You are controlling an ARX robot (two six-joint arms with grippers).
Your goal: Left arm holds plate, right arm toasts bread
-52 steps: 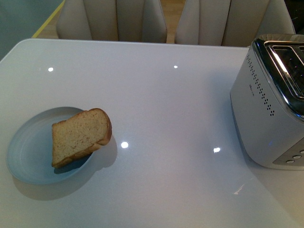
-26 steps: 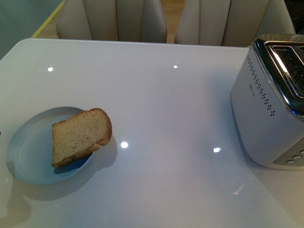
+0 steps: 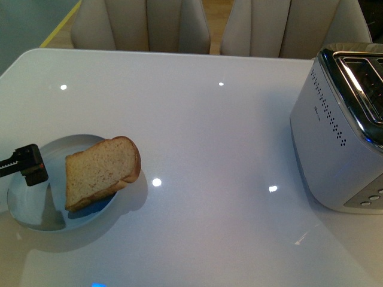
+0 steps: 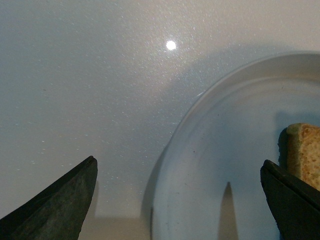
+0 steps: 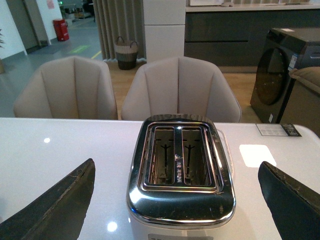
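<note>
Plate (image 3: 27, 206) near table's (image 3: 209, 119) left front edge, bread (image 3: 102, 170) propped on rim. Left gripper (image 4: 177, 162) open over rim; right gripper (image 5: 176, 164) open, facing toaster (image 5: 180, 200). Risk: off-centre rim pinch tips plate, bread slides off.

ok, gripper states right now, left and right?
Left gripper: open, holding nothing, jaws spread over the plate rim.
Right gripper: open, holding nothing, facing the toaster.

Round pale blue plate (image 3: 27, 206) sits near the front left of the counter (image 3: 209, 137). A thick light brown bread (image 3: 100, 170) slice leans tilted on its right rim, rounded top poking past the edge. The black left tool (image 3: 33, 167) is over the plate's left rim, jaws spread wide.
</note>
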